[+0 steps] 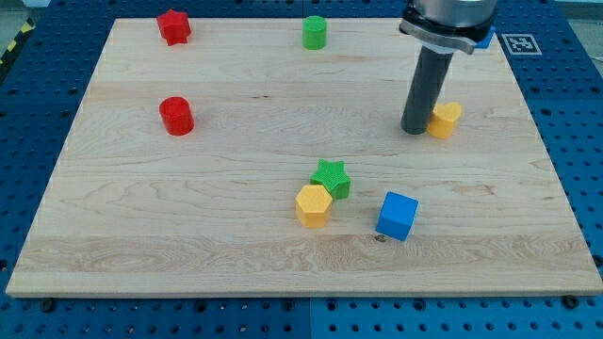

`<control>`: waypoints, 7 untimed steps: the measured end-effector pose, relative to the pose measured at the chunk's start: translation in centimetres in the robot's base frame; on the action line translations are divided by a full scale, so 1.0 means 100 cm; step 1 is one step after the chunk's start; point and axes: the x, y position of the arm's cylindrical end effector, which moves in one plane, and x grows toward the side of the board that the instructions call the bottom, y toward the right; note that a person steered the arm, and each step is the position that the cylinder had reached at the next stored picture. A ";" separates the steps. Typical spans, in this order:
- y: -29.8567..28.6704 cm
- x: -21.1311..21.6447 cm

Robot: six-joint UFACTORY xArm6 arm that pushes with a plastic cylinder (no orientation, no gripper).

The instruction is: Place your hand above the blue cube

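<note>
The blue cube (397, 216) lies on the wooden board (188, 226) at the view's lower right of centre. My tip (415, 130) rests on the board well above the cube in the view, slightly to its right. The tip stands right beside a yellow block (445, 120), on that block's left, about touching it. The rod rises from the tip to the arm's body at the view's top.
A green star (332, 177) and a yellow hexagon (313, 204) sit together left of the blue cube. A red cylinder (176, 116) is at the left, a red star (173, 26) at the top left, a green cylinder (314, 32) at the top centre.
</note>
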 end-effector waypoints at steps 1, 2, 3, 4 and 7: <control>0.022 -0.001; 0.037 -0.003; 0.022 -0.006; 0.008 0.035; 0.008 0.089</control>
